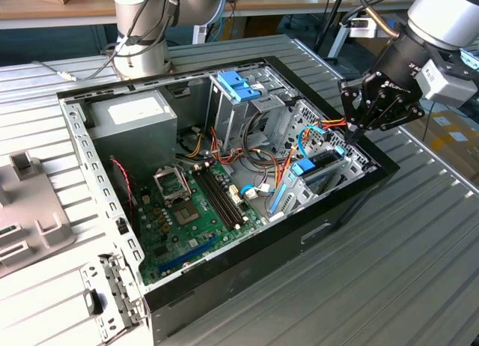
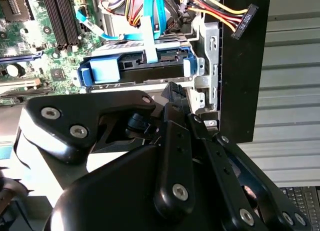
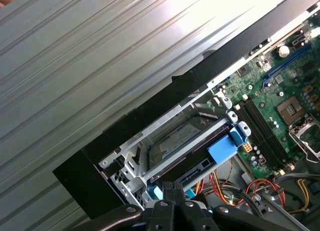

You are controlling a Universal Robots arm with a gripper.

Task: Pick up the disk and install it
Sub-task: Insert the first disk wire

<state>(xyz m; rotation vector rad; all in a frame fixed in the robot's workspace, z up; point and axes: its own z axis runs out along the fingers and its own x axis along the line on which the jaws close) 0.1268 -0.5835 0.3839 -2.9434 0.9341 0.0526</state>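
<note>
Two black fingertips of the gripper (image 2: 172,93) stand pressed together with nothing between them, poised just above the rear edge of the disk (image 2: 135,68), a flat dark-grey drive framed by light-blue plastic rails with a blue end tab. The disk already lies in the low silver metal drive bay (image 3: 150,163) at the front corner of the open black computer case (image 1: 352,204), where the first wrist view shows it slid between the bay's rails with its tab towards the green motherboard (image 1: 191,211). My judgement is that the drive may not be fully seated; a push from the closed tips that lands off-centre could skew it in the rails or slip onto the bay's sheet-metal edge. The loose red, yellow and black power cable (image 2: 225,13) hangs close beside the bay and could be snagged by the linkage. Elsewhere the case holds a grey power supply box (image 1: 135,121) and a tall metal cage topped by a blue plastic bracket (image 1: 238,85).
</note>
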